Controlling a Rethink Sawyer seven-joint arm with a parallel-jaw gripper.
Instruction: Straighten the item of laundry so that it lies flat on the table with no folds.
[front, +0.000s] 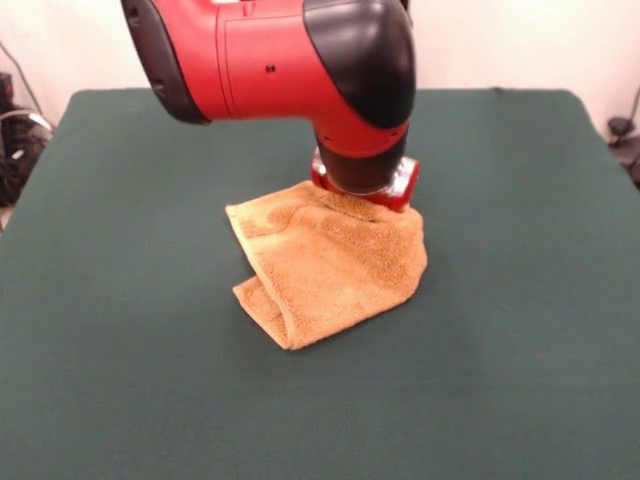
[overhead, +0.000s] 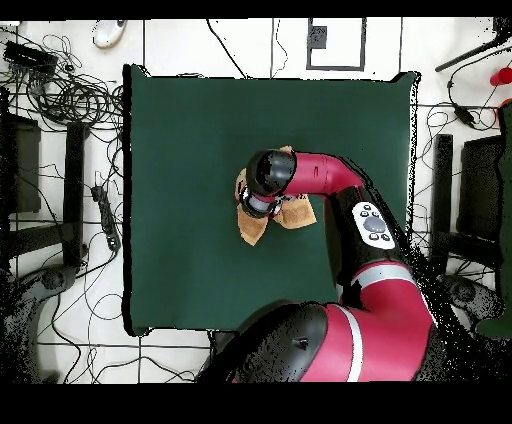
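Observation:
The orange-tan towel lies crumpled and folded over itself near the middle of the dark green table. Its far right part rises up against the red base of my gripper, which points down at a slant on it and looks shut on that raised part. The towel's left edge is doubled under. In the overhead view the wrist covers most of the towel, with the gripper under it, and only tan corners show on the table.
The red and black arm crosses the top of the front view above the towel. Cables and stands lie on the floor beyond the table's edges.

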